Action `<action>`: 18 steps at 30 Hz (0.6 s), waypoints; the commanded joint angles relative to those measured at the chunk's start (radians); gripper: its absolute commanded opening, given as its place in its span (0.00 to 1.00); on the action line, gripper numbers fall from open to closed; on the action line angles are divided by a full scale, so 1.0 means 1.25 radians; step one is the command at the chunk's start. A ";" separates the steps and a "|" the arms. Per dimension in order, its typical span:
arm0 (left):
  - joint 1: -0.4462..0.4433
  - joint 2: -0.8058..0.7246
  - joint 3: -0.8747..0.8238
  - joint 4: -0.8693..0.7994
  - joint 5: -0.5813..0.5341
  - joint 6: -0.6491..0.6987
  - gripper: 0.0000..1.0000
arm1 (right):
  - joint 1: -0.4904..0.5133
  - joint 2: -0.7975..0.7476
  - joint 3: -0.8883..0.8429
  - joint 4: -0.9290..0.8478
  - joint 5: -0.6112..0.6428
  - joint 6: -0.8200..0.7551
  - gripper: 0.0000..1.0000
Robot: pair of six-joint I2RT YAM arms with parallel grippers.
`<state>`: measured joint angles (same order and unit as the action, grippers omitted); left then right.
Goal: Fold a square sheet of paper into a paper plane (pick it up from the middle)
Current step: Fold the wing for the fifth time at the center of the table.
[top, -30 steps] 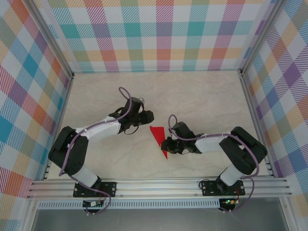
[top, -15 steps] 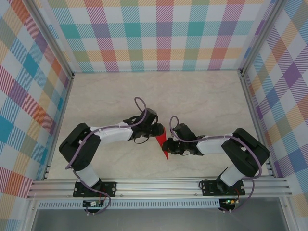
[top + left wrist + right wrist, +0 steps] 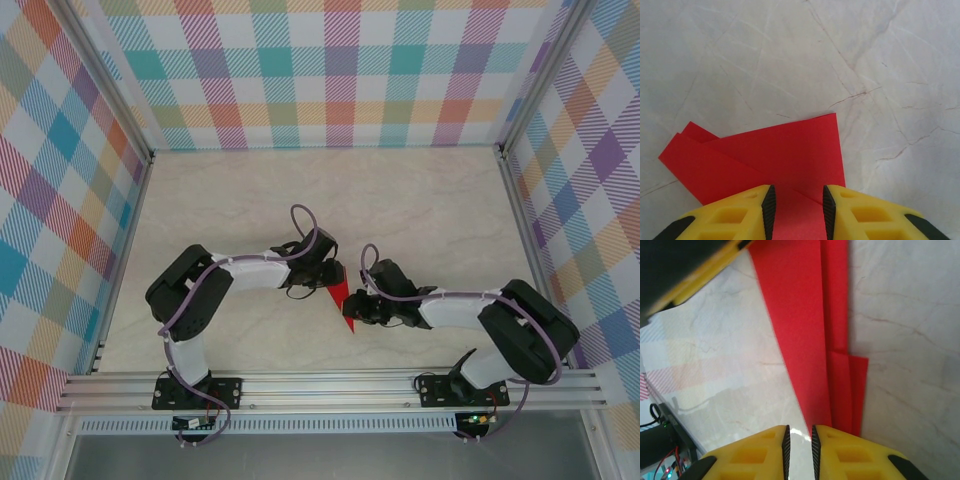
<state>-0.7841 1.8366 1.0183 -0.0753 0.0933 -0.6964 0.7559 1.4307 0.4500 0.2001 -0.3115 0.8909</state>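
Seen from above, two black and white robot arms reach in from the near edge of a pale marbled table (image 3: 420, 200) and meet at its middle over a small piece of folded red paper (image 3: 343, 300); plaid walls (image 3: 320, 70) stand around the table.

Much of the paper is hidden here; the left gripper (image 3: 333, 281) covers its far, wider end and the right gripper (image 3: 353, 308) overlaps its right edge, so its full outline cannot be made out.

The paper is a slim wedge; its long axis runs from far to near with a slight tilt, and its sharp point faces the near edge, between the two arm bases.

In the left wrist view, the left gripper (image 3: 798, 210) has yellow fingers (image 3: 740, 217) standing apart; the red paper (image 3: 785, 155) lies flat on the table and fills the gap between them; its near part is cut off by the frame; a squared corner points away from the camera and stepped layers fan out to the left.

In the right wrist view, the right gripper (image 3: 799, 445) has its fingers (image 3: 850, 450) almost pressed together, with a thin slit between them; the paper (image 3: 805, 315) narrows down toward them and its tip slips out of sight under the right-hand finger; whether the tip is pinched cannot be told; a blurred yellow finger of the left gripper (image 3: 700, 275) covers the top left corner.
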 commanded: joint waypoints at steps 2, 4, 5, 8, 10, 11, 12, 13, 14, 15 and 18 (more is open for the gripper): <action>-0.011 0.016 0.011 -0.005 -0.003 -0.009 0.33 | 0.011 -0.055 -0.002 -0.068 -0.050 -0.059 0.24; -0.012 0.018 0.012 -0.007 -0.002 -0.007 0.32 | 0.014 -0.059 -0.002 -0.081 -0.062 -0.069 0.25; -0.012 0.018 0.012 -0.006 -0.002 -0.006 0.32 | 0.015 -0.055 -0.002 -0.089 -0.064 -0.073 0.25; -0.011 0.015 0.011 -0.010 -0.007 -0.003 0.32 | 0.019 -0.033 -0.007 -0.100 -0.056 -0.076 0.26; -0.012 0.012 0.015 -0.027 -0.011 0.005 0.32 | 0.023 -0.008 -0.012 -0.100 -0.065 -0.081 0.26; -0.013 0.010 0.016 -0.033 -0.012 0.008 0.32 | 0.026 0.001 -0.014 -0.100 -0.067 -0.080 0.26; -0.013 0.007 0.016 -0.034 -0.012 0.012 0.32 | 0.029 0.010 -0.016 -0.097 -0.069 -0.081 0.26; -0.012 0.005 0.016 -0.033 -0.010 0.015 0.32 | 0.031 0.013 -0.020 -0.089 -0.072 -0.078 0.26; -0.013 0.002 0.015 -0.033 -0.006 0.017 0.33 | 0.032 0.010 -0.025 -0.080 -0.075 -0.075 0.26; -0.014 0.000 0.016 -0.032 -0.005 0.019 0.33 | 0.033 0.002 -0.026 -0.074 -0.078 -0.075 0.27; -0.015 -0.009 0.025 -0.038 -0.001 0.024 0.35 | 0.035 -0.067 -0.020 -0.120 -0.024 -0.076 0.27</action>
<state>-0.7872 1.8374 1.0241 -0.0811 0.0925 -0.6872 0.7898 1.4124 0.4400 0.1089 -0.3717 0.8196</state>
